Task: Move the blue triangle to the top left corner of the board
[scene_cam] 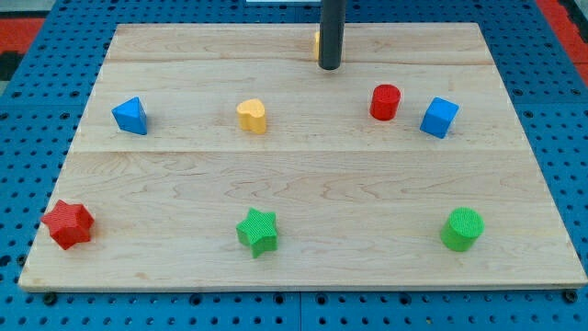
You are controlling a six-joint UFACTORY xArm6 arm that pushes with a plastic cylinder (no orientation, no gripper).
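The blue triangle [130,116] lies on the wooden board [303,184] at the view's left, a little below the top left corner. My tip [330,67] stands near the top middle of the board, far to the right of the blue triangle and apart from it. A yellow block [316,41] is mostly hidden behind the rod, just left of it.
A yellow heart [253,116] lies between the triangle and my tip. A red cylinder [385,102] and a blue cube [439,117] lie at the right. A red star [68,223], a green star [258,231] and a green cylinder [461,229] lie along the bottom.
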